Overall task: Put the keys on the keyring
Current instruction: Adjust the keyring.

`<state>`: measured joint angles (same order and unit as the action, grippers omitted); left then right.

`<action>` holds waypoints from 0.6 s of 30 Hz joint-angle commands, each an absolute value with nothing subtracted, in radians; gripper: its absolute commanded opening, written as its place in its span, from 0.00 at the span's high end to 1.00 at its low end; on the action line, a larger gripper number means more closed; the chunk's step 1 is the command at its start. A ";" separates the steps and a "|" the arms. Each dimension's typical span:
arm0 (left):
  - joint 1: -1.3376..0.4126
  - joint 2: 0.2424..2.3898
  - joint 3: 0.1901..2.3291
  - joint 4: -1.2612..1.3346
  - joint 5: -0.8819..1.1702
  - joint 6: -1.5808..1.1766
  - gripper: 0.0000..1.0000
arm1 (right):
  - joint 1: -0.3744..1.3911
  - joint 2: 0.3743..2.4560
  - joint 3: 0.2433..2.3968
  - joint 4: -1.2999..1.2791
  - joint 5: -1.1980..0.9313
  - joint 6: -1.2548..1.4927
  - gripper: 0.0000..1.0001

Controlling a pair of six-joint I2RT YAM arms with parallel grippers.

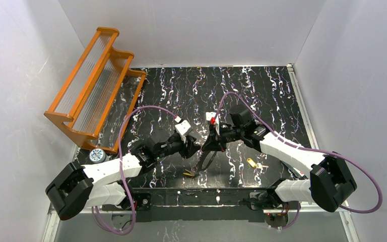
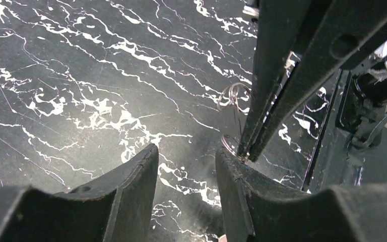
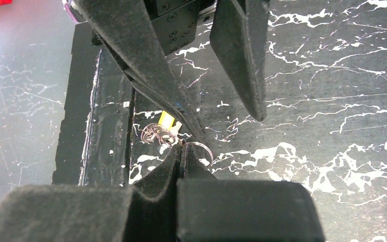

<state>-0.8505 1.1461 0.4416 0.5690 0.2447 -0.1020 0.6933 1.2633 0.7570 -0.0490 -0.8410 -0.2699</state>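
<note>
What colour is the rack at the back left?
The tiered rack is orange with clear ribbed panels; top external view.

Table top [image 1: 262,91]: black with white veining, smooth, soft sheen under the light.
Keyring [image 2: 233,96]: thin bright wire, metallic and shiny.
Key [image 3: 166,119]: yellow head, smooth, looks like plastic.
Right gripper [image 3: 181,151]: matt black fingers with a fuzzy, felt-like face.
Left gripper [image 2: 186,151]: matt black fingers, edges scuffed and rough.
Arm shells [image 1: 287,148]: white, smooth, plastic look, slight gloss.
Cable [image 1: 151,107]: purple, smooth sheath.
Rack [image 1: 93,83]: glossy orange frame, ribbed translucent panels, plastic look.
Walls [image 1: 181,30]: white, matt.
</note>
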 commanded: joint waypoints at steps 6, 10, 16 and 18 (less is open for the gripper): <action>-0.856 1.120 0.401 0.770 0.208 -0.182 0.56 | 0.702 1.246 0.796 -0.018 -0.872 -0.259 0.99; -0.856 1.055 0.357 0.765 0.244 -0.091 0.56 | 0.702 1.238 0.796 -0.020 -0.853 -0.255 0.99; -0.856 0.915 0.310 0.603 0.199 0.065 0.56 | 0.702 1.218 0.792 -0.022 -0.849 -0.255 0.99; -0.857 0.895 0.311 0.558 0.216 0.096 0.56 | 0.702 1.217 0.792 -0.020 -0.851 -0.252 0.99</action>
<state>-0.8532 0.9520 0.3176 0.6567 0.2195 -0.0174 0.6971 1.2514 0.7570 -0.0509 -0.8391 -0.2646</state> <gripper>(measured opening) 0.443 0.033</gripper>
